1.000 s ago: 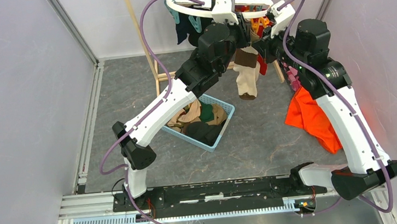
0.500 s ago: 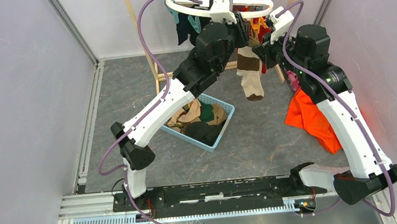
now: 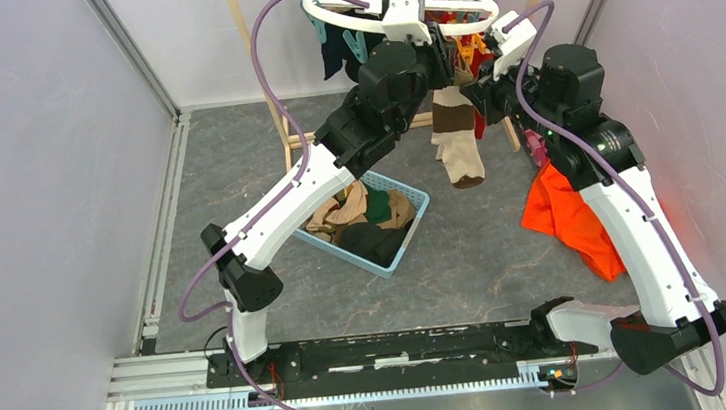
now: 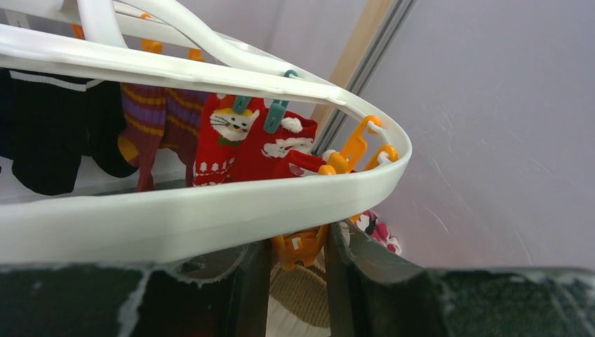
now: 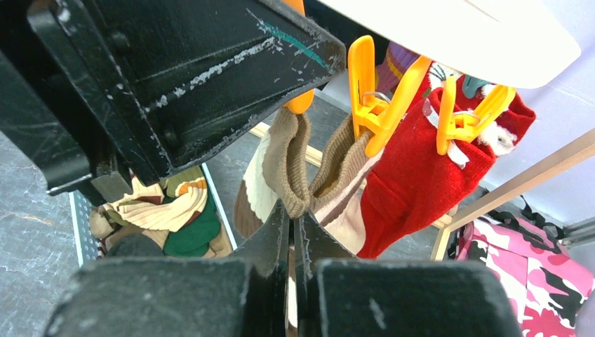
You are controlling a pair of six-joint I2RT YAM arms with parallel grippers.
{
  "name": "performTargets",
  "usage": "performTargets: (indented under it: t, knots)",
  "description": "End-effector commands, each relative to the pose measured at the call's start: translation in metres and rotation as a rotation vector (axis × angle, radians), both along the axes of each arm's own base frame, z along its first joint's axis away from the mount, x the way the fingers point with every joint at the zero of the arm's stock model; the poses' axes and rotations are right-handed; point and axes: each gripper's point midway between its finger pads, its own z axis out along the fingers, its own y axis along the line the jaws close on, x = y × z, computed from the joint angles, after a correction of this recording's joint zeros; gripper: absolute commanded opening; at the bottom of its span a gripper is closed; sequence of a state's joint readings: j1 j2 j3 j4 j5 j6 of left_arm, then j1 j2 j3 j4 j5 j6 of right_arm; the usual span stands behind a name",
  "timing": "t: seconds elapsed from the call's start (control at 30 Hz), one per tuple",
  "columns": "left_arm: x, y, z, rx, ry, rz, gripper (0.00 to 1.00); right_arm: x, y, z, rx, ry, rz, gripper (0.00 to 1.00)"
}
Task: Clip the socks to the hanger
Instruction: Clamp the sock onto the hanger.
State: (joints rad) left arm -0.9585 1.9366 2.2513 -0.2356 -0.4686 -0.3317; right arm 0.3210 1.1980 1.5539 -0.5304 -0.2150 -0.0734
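Note:
The white oval hanger hangs at the back, its rim filling the left wrist view. My left gripper sits just under that rim, fingers pressed on both sides of an orange clip. My right gripper is shut on the cuff of a beige-brown striped sock, held up against that clip. The sock dangles below. A neighbouring orange clip grips the sock's other side. Red patterned socks, a purple striped sock and a dark sock hang clipped.
A light blue basket with several more socks sits on the floor below the left arm. A bright orange cloth and a pink camouflage garment lie at the right. A wooden pole rack stands behind. Walls close both sides.
Both grippers have shifted slightly under the hanger rim. The hanging sock has swung a little to the right.

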Motion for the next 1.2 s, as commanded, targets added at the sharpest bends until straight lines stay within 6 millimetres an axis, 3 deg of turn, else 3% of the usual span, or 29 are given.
performTargets:
  t: [0.0, 0.6, 0.93, 1.17]
  knots:
    - [-0.008, 0.018, 0.029, -0.067, -0.02, 0.01, 0.02, -0.001, -0.002, 0.036, 0.014, -0.11, -0.013, 0.0]
    - [-0.01, 0.019, 0.029, -0.066, -0.012, 0.005, 0.02, 0.0, -0.016, 0.031, -0.073, -0.154, -0.077, 0.0]
    - [-0.014, 0.018, 0.033, -0.099, 0.005, -0.014, 0.02, -0.001, -0.006, 0.025, -0.058, -0.151, -0.041, 0.0]
    - [-0.016, 0.02, 0.03, -0.091, 0.016, -0.015, 0.02, 0.003, -0.011, 0.035, -0.069, -0.188, -0.078, 0.0]
